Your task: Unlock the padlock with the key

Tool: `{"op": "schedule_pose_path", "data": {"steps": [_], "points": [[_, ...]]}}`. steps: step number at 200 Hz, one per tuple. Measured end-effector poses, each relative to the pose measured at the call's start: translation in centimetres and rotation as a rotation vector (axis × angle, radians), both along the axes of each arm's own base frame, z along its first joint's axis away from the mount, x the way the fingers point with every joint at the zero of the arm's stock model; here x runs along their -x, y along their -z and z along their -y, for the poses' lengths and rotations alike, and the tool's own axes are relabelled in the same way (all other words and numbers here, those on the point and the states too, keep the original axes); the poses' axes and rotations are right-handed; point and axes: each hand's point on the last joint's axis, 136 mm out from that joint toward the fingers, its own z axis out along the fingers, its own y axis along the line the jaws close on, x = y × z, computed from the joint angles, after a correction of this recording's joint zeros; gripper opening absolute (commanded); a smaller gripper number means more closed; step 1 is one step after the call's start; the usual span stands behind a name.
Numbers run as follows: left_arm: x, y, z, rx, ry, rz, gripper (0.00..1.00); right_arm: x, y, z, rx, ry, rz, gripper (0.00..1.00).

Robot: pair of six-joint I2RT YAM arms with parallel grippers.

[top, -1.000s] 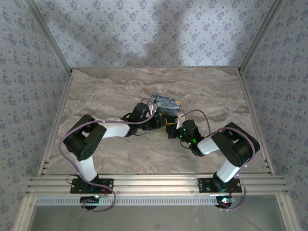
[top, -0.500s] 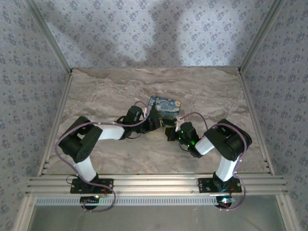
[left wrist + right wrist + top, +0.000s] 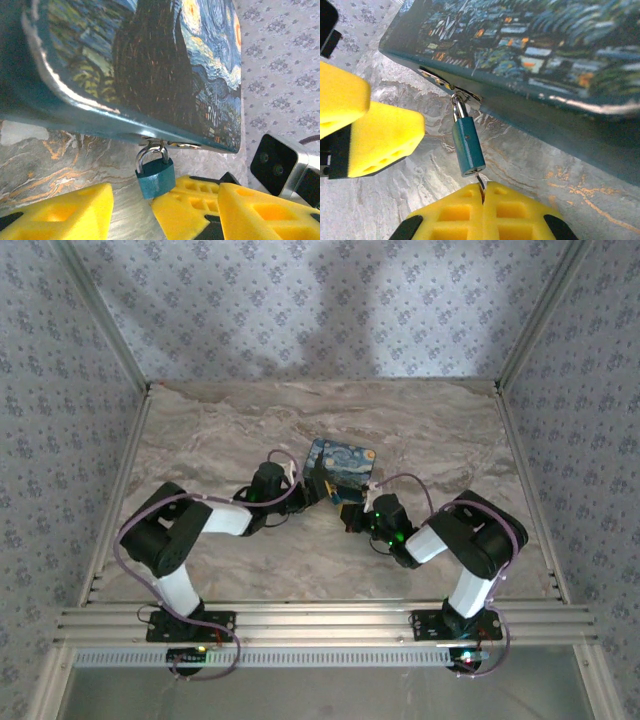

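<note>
Box (image 3: 342,469) mid-table: main obstacle. Padlock (image 3: 468,145) hangs off its near edge, close over table (image 3: 200,430). Right gripper (image 3: 482,192) clamped on key (image 3: 480,181) at padlock's keyhole end: that approach blocked. Left gripper (image 3: 316,490), jaws apart, just beside padlock on other side; narrow gap between. Both arms crowd box's near side. Far half of table open. Bare strips left and right, out to walls (image 3: 60,390).
</note>
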Motion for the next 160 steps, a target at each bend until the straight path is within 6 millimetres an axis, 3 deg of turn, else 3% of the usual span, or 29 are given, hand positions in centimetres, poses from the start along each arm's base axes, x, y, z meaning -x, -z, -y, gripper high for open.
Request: {"op": "schedule_pose_path", "data": {"steps": [160], "points": [[0.4,2.5,1.2,0.052,-0.010,-0.104,0.49,-0.3,-0.9,-1.4,-0.064,0.026,-0.090,0.00]]}}
